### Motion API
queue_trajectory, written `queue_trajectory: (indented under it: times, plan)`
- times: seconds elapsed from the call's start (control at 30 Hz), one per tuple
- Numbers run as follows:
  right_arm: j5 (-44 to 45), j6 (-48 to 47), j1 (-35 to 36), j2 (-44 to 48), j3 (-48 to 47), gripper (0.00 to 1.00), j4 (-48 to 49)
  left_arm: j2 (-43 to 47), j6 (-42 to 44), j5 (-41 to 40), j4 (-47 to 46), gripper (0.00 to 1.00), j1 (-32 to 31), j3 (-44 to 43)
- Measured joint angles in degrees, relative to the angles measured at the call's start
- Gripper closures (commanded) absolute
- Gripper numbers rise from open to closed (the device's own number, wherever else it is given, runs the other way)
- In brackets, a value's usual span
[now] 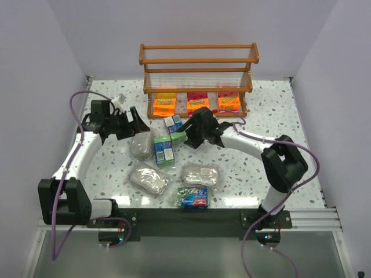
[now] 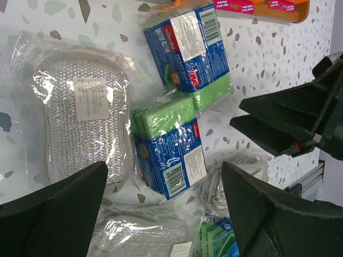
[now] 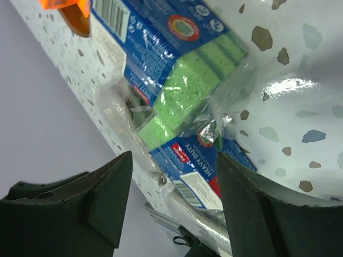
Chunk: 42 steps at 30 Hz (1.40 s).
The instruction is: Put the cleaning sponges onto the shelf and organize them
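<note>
The wooden shelf [image 1: 199, 61] stands at the back, with three orange-and-pink packs [image 1: 197, 103] on its bottom tier. Three green/blue boxy packs lie on the table: one near the shelf [image 1: 173, 123], one in the middle [image 1: 164, 150], one at the front [image 1: 193, 197]. Three silvery packs lie at the left [image 1: 141, 145], the front left [image 1: 149, 178] and the front middle [image 1: 200, 174]. My left gripper [image 1: 138, 124] is open and empty above the left silvery pack [image 2: 80, 118]. My right gripper [image 1: 186, 138] is open and empty, beside the green/blue pack [image 3: 182, 69] near the shelf.
The speckled table [image 1: 272, 116] has white walls on three sides. The packs lie spread from below the two grippers to the front edge of the table. A corner of the shelf base [image 3: 75, 16] shows in the right wrist view. My right gripper's fingers [image 2: 289, 123] show in the left wrist view.
</note>
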<state>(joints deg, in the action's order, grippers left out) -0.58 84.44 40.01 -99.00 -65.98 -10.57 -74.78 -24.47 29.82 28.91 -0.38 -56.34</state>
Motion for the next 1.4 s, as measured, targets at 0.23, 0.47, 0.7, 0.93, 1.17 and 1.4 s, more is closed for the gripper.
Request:
queue_trajectory:
  times: [0.23, 0.47, 0.7, 0.93, 1.17, 1.4]
  plan:
    - [1.25, 4.13, 0.00, -5.51, -2.71, 0.40, -1.55, 1.05, 0.04, -0.52, 0.52, 0.07, 0.00, 0.00]
    - [1.79, 7.32, 0.07, -9.73, -3.43, 0.60, -0.70, 1.16, 0.04, -0.92, 0.81, 0.07, 0.00, 0.02]
    - [2.67, 9.53, 0.09, -9.68, -2.82, 0.94, 2.56, 1.62, 0.04, -1.31, 1.07, 0.07, 0.00, 0.92]
    - [2.19, 8.59, -1.20, -6.56, 1.51, 1.00, 3.72, 1.62, 0.07, -1.33, 1.16, 0.07, 0.00, 0.94]
    - [-0.79, 2.84, -6.38, 7.56, 10.58, 1.00, -0.33, 1.64, 0.02, -1.31, 1.14, 0.07, 0.00, 0.94]
    - [-4.57, -2.14, -9.57, 20.41, 10.32, 1.00, -4.11, 1.29, 0.02, -0.81, 0.79, 0.07, 0.00, 0.94]
